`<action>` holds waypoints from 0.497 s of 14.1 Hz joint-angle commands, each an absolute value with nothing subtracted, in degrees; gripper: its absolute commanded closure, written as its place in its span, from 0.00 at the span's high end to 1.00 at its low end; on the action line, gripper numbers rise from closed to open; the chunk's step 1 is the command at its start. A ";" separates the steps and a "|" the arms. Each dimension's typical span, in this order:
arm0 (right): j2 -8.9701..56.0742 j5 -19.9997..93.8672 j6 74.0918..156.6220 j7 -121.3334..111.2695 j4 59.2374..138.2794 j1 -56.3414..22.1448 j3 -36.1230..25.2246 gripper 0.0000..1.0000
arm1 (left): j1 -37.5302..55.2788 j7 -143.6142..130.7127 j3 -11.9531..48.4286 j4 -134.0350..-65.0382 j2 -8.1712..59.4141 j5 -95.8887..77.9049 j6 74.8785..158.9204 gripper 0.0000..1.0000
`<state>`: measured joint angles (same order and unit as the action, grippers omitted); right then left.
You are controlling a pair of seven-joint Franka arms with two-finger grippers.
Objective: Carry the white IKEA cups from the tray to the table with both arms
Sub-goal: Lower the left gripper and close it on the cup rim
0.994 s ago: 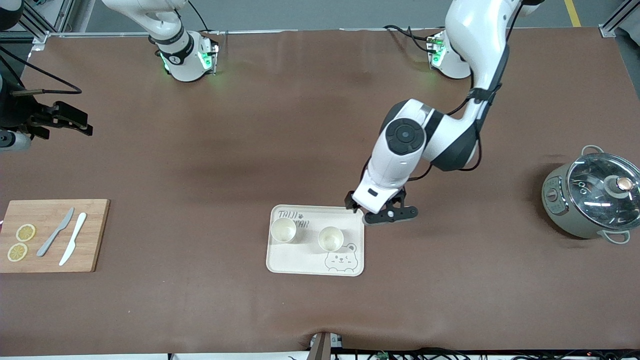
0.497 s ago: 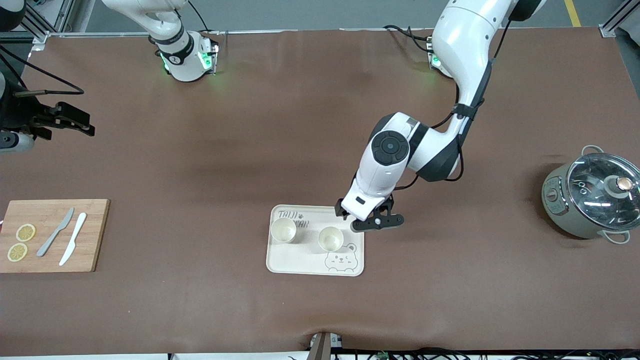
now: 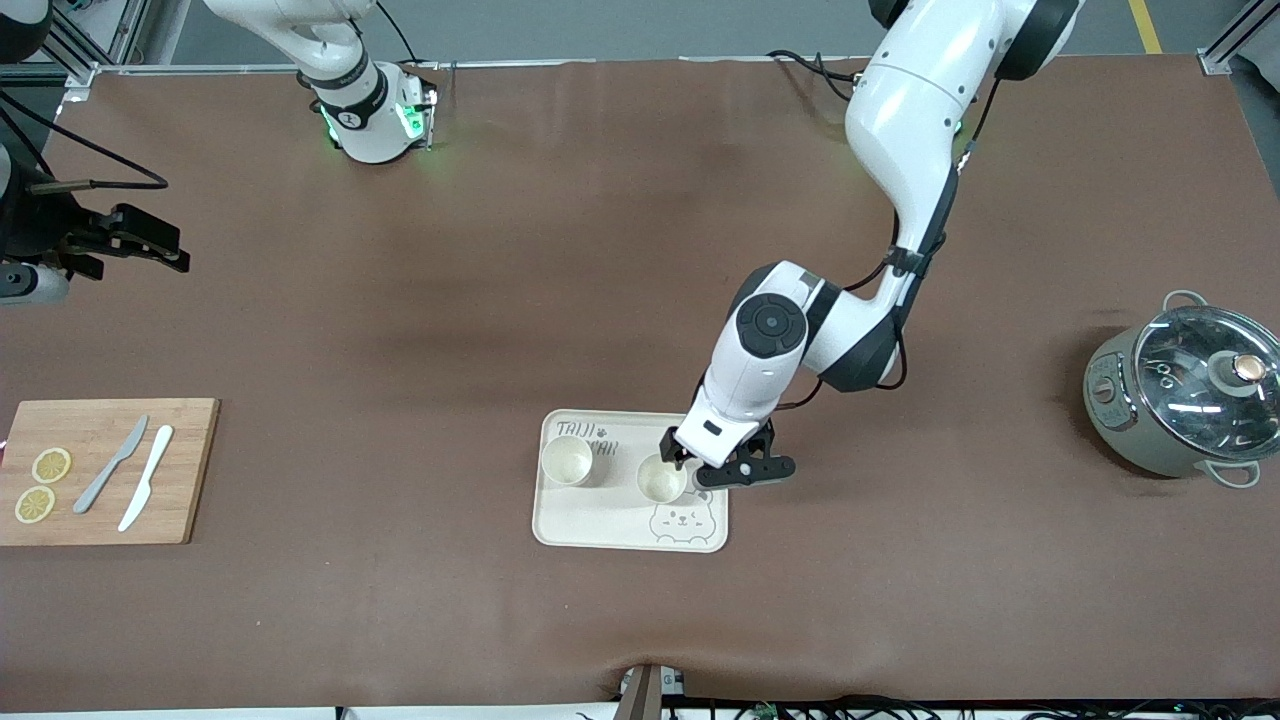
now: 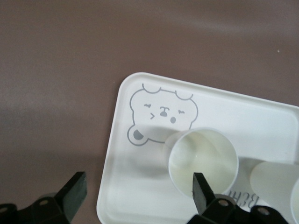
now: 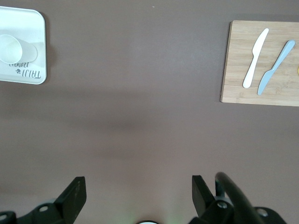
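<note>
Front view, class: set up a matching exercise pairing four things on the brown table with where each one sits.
Things:
1. two cream-white handleless cups
2. two yellow lemon slices
3. grey pot with glass lid
4. left hand

Places:
A. at the left arm's end of the table
B. open over one cup, on the tray's bear side
C. on the cream bear-printed tray
D. on the wooden cutting board

Pairs: 1-C, 2-D, 3-A, 4-B

brown table point(image 3: 420, 330), tray point(image 3: 590, 520), cutting board point(image 3: 190, 470), pot point(image 3: 1185, 390)

Bright, even overhead light; soft shadows.
</note>
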<state>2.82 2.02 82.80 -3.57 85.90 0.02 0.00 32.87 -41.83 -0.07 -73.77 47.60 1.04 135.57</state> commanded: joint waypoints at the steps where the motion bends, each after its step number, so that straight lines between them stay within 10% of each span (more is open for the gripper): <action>1: 3.43 2.81 82.09 -3.52 84.81 0.35 0.09 1.00 | 33.49 -41.14 -0.97 -70.22 50.27 2.55 136.66 1.00; 7: 4.04 2.81 81.91 -3.52 84.73 0.35 0.09 1.00 | 34.45 -41.13 -1.58 -70.31 51.94 2.55 139.91 1.00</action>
<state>3.36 2.02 82.74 -3.57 85.91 0.04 -0.02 33.23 -40.79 -0.37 -71.97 50.63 1.07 138.45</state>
